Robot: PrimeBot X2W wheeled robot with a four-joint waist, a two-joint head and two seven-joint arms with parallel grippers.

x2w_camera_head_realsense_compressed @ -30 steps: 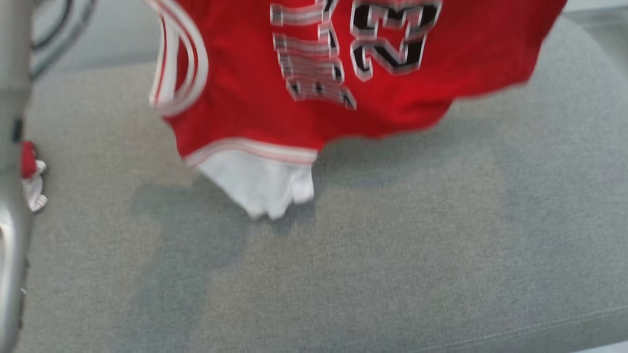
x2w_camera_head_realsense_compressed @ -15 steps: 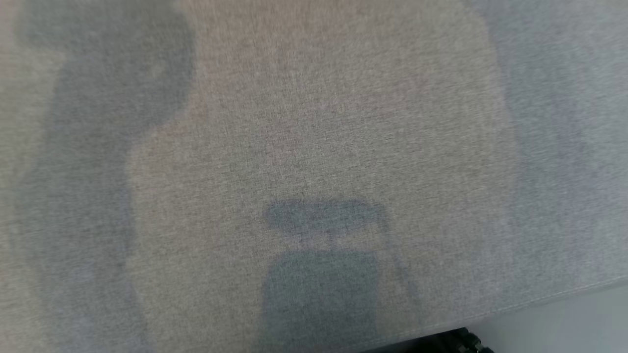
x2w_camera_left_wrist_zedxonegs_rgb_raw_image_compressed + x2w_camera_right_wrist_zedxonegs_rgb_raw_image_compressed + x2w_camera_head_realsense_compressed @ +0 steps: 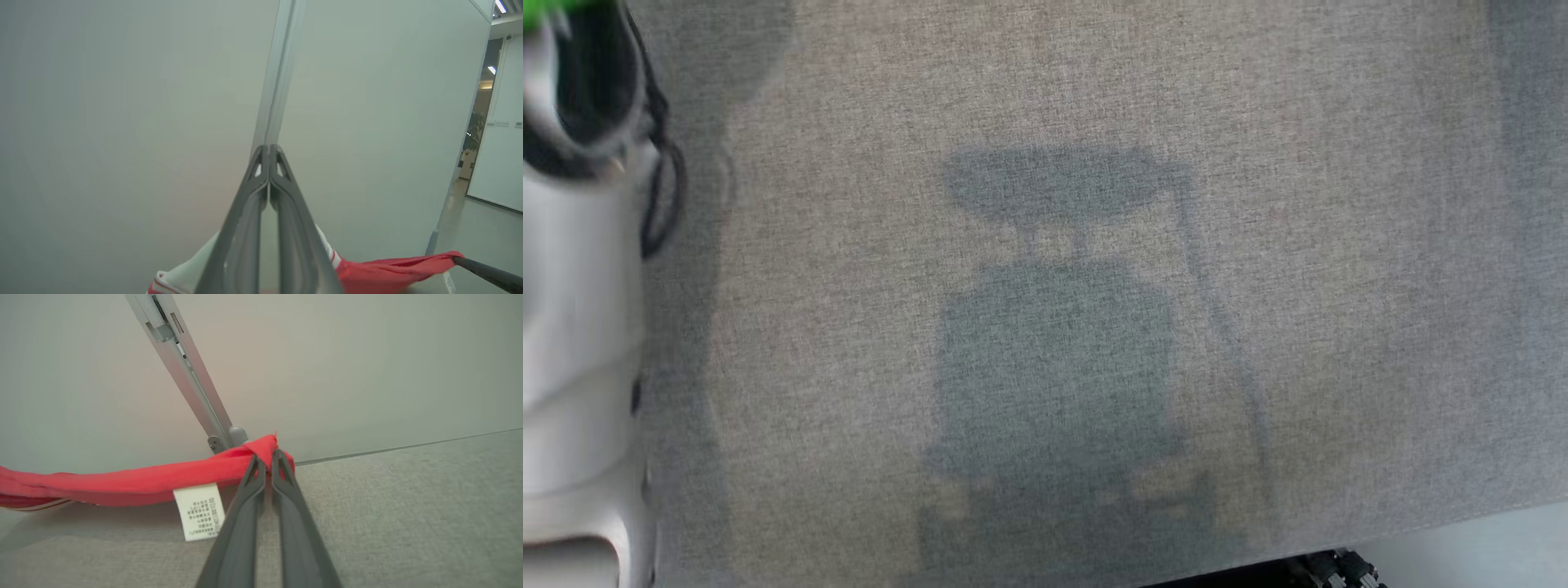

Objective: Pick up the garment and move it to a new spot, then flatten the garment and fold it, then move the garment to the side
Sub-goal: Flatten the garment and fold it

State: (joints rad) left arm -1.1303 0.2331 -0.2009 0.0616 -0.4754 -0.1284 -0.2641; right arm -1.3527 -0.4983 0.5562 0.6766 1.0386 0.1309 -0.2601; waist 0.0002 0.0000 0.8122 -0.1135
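The red fabric garment with white striped trim (image 3: 122, 482) hangs slung between the two arms, just above the grey fabric-covered table (image 3: 408, 506). The right end effector (image 3: 265, 457) is clamped on a bunched red corner, and a white care label (image 3: 199, 510) dangles beside its fingers. The left end effector (image 3: 269, 149) has its fingertips pressed together; white and red trim spills out on either side low down its fingers, so I judge the cloth pinched there, though the bite itself is hidden. In the head view a pale forearm (image 3: 572, 327) stands at the left edge, above table crossed by the robot's shadow.

The step in hand looks like carrying the garment to its new spot and laying it out. To do it well, hold both ends level and draw them apart until the sagging middle goes straight; a slack span will land in folds. Lower the pair together so the hanging edge touches the table first, then pull evenly toward the robot so the rest lays down behind it. Release neither grip until the cloth rests flat; a single bunched corner is a thin hold, so move slowly and avoid jerks.
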